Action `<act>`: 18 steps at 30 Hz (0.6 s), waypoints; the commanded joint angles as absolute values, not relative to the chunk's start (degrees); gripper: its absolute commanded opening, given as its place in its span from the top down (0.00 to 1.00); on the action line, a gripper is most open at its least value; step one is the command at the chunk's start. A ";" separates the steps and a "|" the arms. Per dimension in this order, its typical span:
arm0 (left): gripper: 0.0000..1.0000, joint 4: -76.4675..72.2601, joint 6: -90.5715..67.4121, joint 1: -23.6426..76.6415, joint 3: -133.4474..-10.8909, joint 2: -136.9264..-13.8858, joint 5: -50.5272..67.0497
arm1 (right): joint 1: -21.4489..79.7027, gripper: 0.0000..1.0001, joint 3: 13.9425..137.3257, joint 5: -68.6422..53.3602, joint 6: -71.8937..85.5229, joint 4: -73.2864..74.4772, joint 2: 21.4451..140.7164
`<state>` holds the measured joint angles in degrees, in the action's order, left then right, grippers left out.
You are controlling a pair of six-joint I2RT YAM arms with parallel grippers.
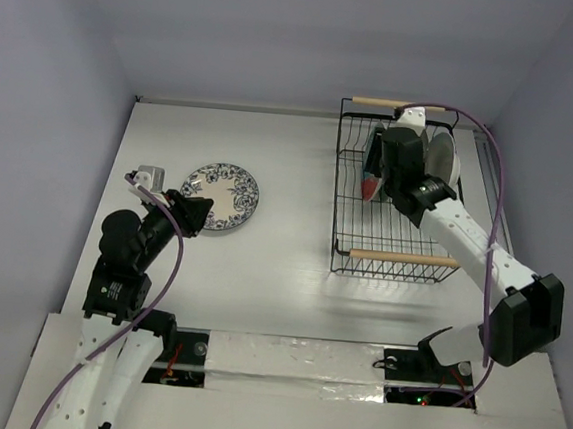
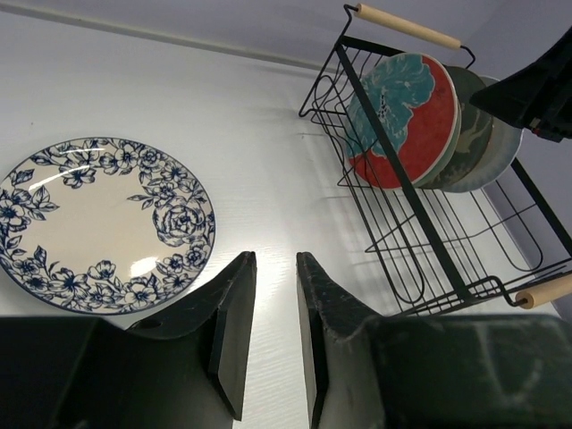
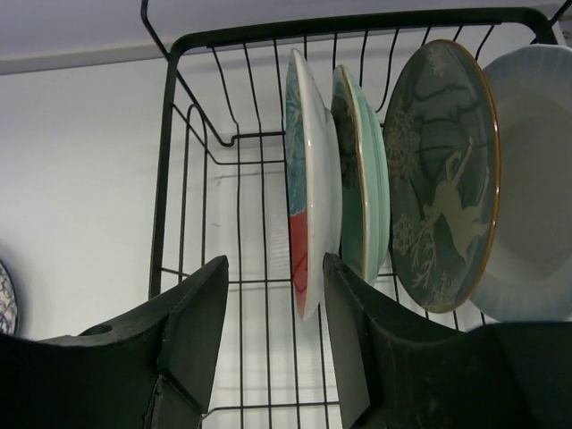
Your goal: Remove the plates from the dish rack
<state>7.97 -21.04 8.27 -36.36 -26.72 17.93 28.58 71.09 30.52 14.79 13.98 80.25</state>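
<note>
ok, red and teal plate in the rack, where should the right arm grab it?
Pinch the upper rim of the red and teal plate, from above the dish rack. It stands on edge at the row's end: empty slots on its painted face take one finger, the narrow gap before the green plate the other. Right gripper is open and roughly lined up.

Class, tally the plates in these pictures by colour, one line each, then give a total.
White with blue floral plate: 1
Red and teal plate: 1
Mint green plate: 1
Dark grey-olive plate: 1
Plain white plate: 1
Total: 5
</note>
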 commanded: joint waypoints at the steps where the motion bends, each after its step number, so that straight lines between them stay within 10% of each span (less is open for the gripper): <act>1: 0.77 6.50 -20.30 8.53 -36.91 -26.98 18.81 | 27.60 0.49 75.75 31.99 14.41 14.77 83.22; 18: 0.73 6.94 -20.30 8.53 -36.83 -25.58 18.28 | 26.54 0.63 81.56 42.89 13.71 16.35 97.03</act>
<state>8.54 -20.88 8.27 -36.36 -26.06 17.98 27.16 78.11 39.16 14.26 16.69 96.47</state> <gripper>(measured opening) 0.270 0.404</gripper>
